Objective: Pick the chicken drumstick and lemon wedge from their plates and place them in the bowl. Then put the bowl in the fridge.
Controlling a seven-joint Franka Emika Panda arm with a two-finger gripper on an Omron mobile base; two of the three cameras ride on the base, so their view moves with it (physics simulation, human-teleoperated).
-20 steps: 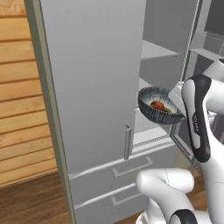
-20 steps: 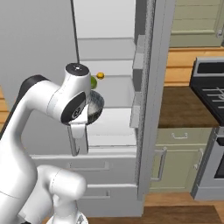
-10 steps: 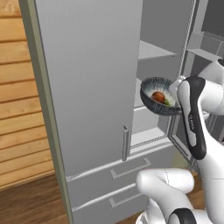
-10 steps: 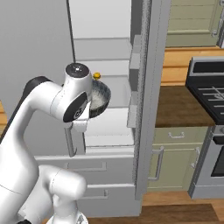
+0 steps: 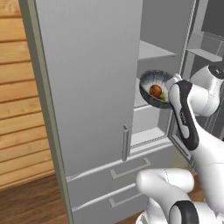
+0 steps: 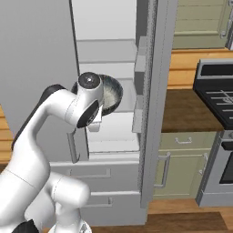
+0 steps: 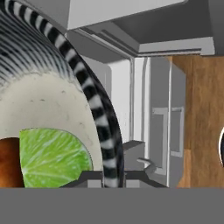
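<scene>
Gripping the rim of the bowl (image 7: 103, 127), the claw (image 7: 114, 177) is clenched on it, one dark tip on each side of the striped edge in the hand view. The bowl (image 5: 155, 87) is held in the air, tipped so that its pale inside faces outward, at the open fridge (image 5: 94, 87), in front of its inner shelves (image 5: 153, 50). Inside the bowl lie the chicken drumstick (image 5: 155, 91) and the lemon wedge (image 7: 54, 157), touching each other against the lower wall. From the right base view the bowl (image 6: 111, 93) shows partly behind the white wrist, level with a middle shelf. The left fridge door (image 5: 87, 78) stands closed with its slim handle (image 5: 126, 143); two drawers (image 5: 118, 175) sit below. To the right stand pale green cabinets (image 6: 182, 159) and a stove (image 6: 218, 100).
</scene>
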